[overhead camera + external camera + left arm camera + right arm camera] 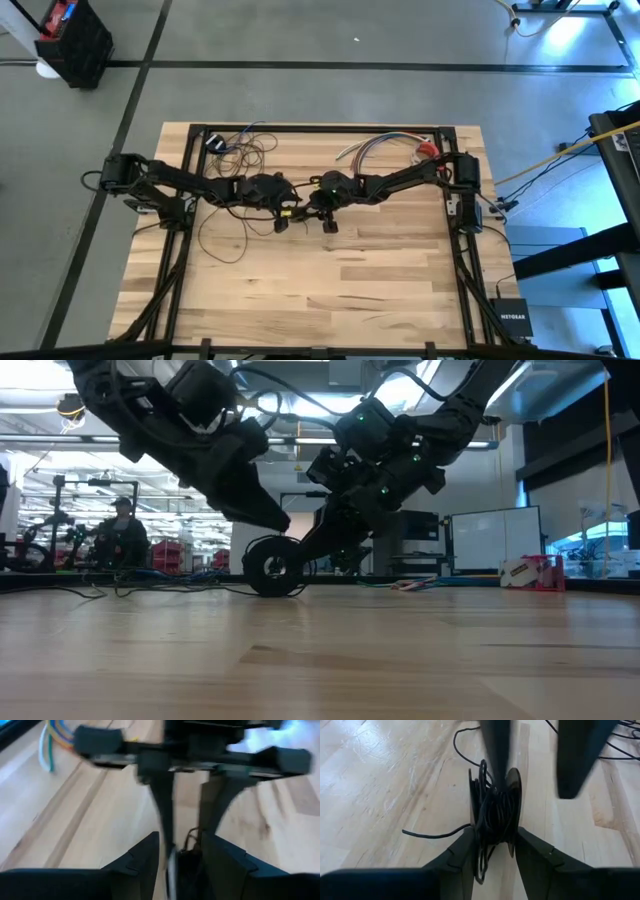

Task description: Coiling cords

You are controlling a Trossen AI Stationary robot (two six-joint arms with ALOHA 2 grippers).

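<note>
**Both grippers meet at the coiled cord near the table's middle**

The cords [492, 815] sit as a tight dark bundle wound around a small black round puck [272, 567], which stands on edge on the wooden table [380, 290], a little behind its centre. In the right wrist view, the bundle lies directly between the right gripper's [492, 852] two fingers, whose inner faces press against the coil on both sides; the right gripper is clenched on the cords. A loose tail of the thin wire runs out from the bundle across the table surface, and more slack wire loops lie toward the table's back left corner [245, 145].

The left gripper [180, 852] comes in from the opposite side, its fingers just beside the same bundle, with the right gripper's fingers reaching down in front of it. A bit of dark wire shows in the narrow gap between the left fingers, but whether they grip it or merely stand around it cannot be told.

From the low view, both arms slope down to the puck, meeting at it from either side. A short bundle of multicoloured wires [385, 145] lies well apart, near the table's back edge.
</note>
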